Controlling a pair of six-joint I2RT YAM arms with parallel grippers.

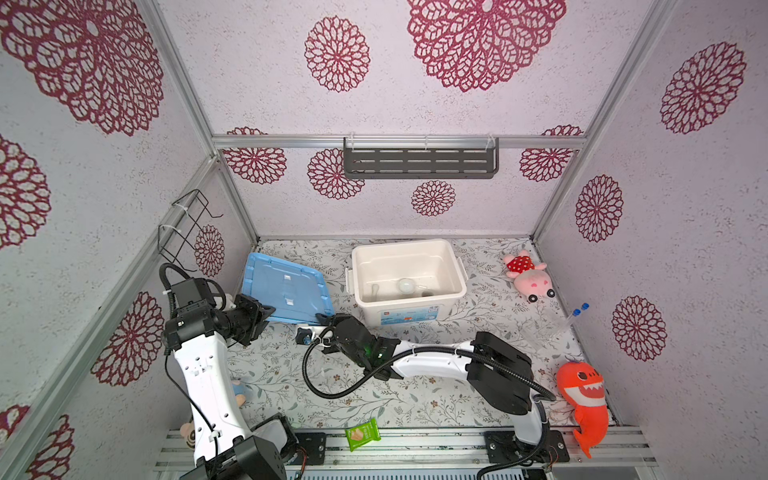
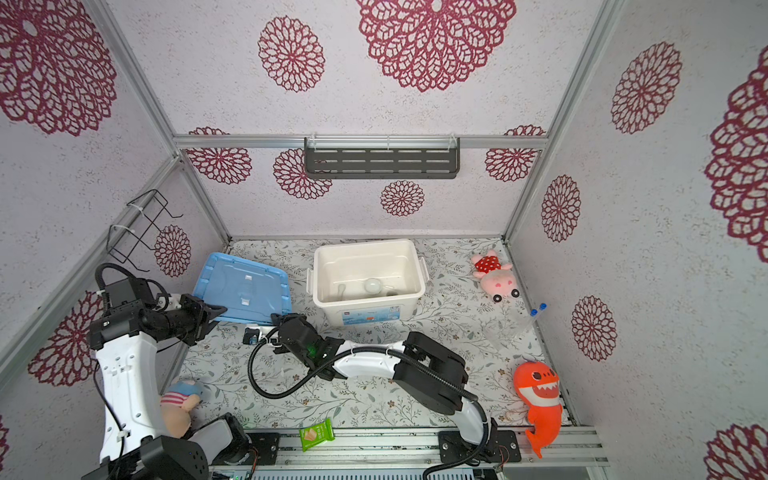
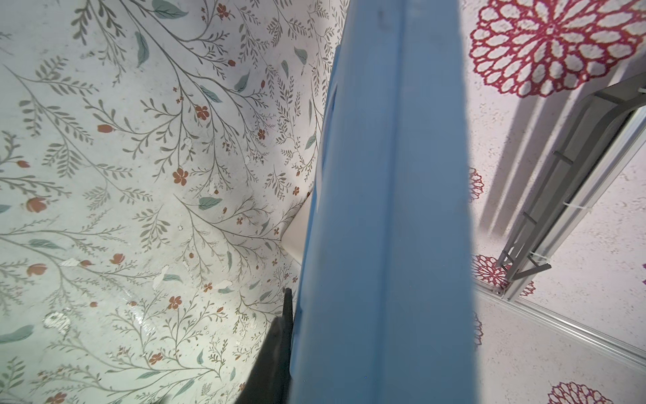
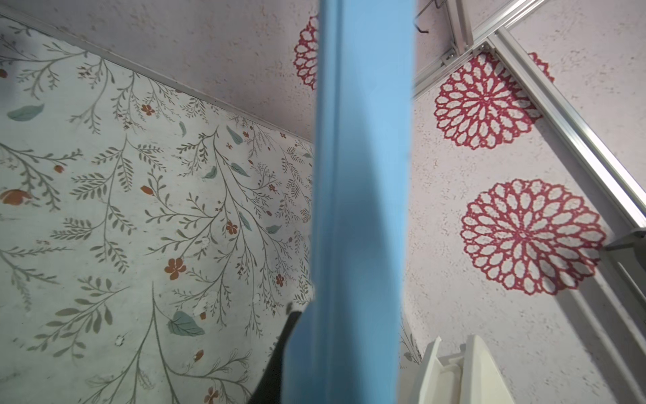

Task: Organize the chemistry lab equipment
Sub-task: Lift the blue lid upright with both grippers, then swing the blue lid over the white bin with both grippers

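Your left gripper (image 1: 268, 311) has its jaws closed narrow on the near left corner of the blue lid (image 1: 286, 286). Your right gripper (image 1: 323, 319) pinches the near right corner, with one finger (image 4: 283, 335) pressed to the edge. A white dish (image 1: 405, 285) lies inside the white box (image 1: 457, 266). Two blue-capped tubes (image 1: 577, 316) lie at the right edge of the worktop (image 1: 415, 395).

Two blue-capped tubes (image 1: 585, 306) (image 1: 577, 312), three plush toys (image 1: 525, 276) (image 1: 582, 390) (image 2: 183, 405), one bin (image 1: 374, 311), one lid (image 1: 286, 286)

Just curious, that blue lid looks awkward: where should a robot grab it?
Grip the blue lid by its rim, edge-on from the near side, as the left gripper and right gripper do: the panel is too broad to span; the rim fits the jaws.
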